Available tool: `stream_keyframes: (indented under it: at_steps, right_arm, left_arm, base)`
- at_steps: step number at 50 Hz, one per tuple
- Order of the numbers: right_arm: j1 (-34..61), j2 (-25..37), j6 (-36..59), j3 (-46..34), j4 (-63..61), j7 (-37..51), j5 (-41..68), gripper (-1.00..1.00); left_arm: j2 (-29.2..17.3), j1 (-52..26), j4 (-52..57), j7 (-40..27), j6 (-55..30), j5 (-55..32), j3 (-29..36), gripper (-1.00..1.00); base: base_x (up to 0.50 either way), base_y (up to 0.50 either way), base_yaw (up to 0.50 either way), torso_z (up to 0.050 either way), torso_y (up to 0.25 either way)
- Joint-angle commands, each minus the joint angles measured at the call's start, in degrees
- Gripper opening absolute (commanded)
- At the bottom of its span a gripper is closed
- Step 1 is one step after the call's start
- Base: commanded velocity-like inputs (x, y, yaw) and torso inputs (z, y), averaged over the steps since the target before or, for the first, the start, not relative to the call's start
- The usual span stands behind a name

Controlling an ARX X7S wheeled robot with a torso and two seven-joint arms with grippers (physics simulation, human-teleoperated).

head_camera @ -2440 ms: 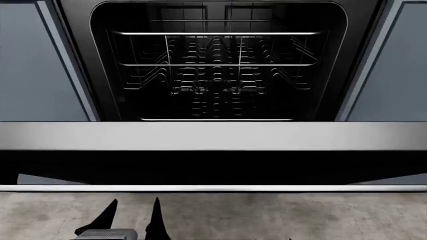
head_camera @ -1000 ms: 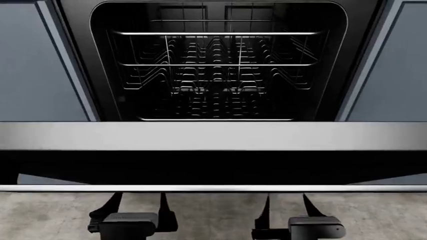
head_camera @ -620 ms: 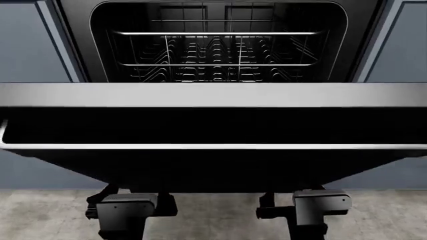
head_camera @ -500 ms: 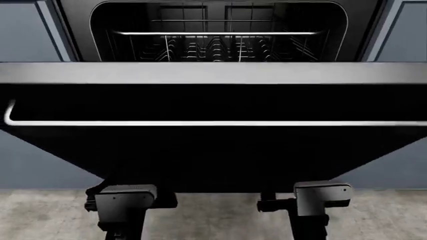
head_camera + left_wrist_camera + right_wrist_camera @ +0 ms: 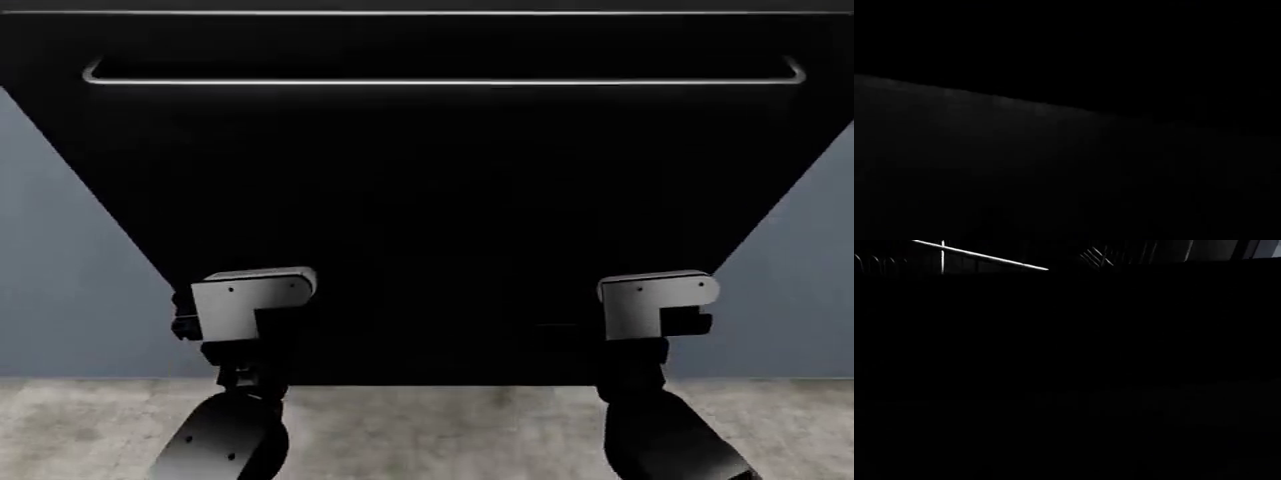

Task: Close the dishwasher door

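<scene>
Black glossy dishwasher door stands before me, nearly upright, silver handle running sideways along its upper edge. My left gripper and right gripper press low on door, equally near; fingers hidden, cannot tell their state.

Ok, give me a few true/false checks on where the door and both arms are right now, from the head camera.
1. The dishwasher door fills most of the head view, swung well up. True.
2. The racks inside the dishwasher are plainly visible in the head view. False: the black door panel covers the opening there.
3. The silver bar handle runs across near the top of the door. True.
4. Only the left arm is at the door. False: the left gripper and the right gripper both sit against its lower part.
5. The left wrist view shows the handle clearly. False: it is almost entirely dark.
</scene>
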Motion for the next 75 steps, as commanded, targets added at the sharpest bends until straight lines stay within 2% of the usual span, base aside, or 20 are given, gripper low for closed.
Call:
stream_keyframes:
  at_steps: [1, 21, 31, 45, 65, 75]
  right_arm:
    - [8.2, 0.4, 5.9, 0.9, -1.5, 0.2, -2.4, 1.00]
    - [17.5, -1.9, 6.4, 1.0, 7.8, -2.6, -1.8, 1.00]
    - [19.4, -0.8, 9.4, 2.6, 7.4, -2.0, -0.7, 1.00]
    - [23.1, 1.6, 13.2, 4.0, 8.7, -3.1, 0.5, 1.00]
    - [27.0, 1.5, 12.6, 5.9, 16.2, -7.4, 3.4, 1.00]
    - [31.0, 1.2, 14.0, 4.4, 19.5, -6.7, 1.5, 1.00]
  left_arm:
    - [0.3, -6.1, 3.5, -1.5, -5.9, -0.6, -0.2, 1.00]
    - [2.0, -15.5, 0.7, -2.7, -11.6, -0.4, 1.7, 1.00]
    - [2.7, -18.8, 0.1, -3.0, -13.6, -0.9, 2.2, 1.00]
    - [4.8, -22.3, -4.3, -3.0, -13.6, -0.4, 4.0, 1.00]
    - [7.4, -27.7, -16.0, -1.0, -8.6, -0.1, 4.9, 1.00]
    - [8.0, -29.3, -14.5, -1.9, -11.3, -2.1, 4.6, 1.00]
  base:
    - [0.00, 0.00, 0.00, 0.000, 0.000]
    - [0.00, 0.00, 0.00, 0.000, 0.002]
    - [0.00, 0.00, 0.00, 0.000, 0.001]
    - [0.00, 0.00, 0.00, 0.000, 0.001]
    - [0.00, 0.00, 0.00, 0.000, 0.000]
    - [0.00, 0.00, 0.00, 0.000, 0.000]
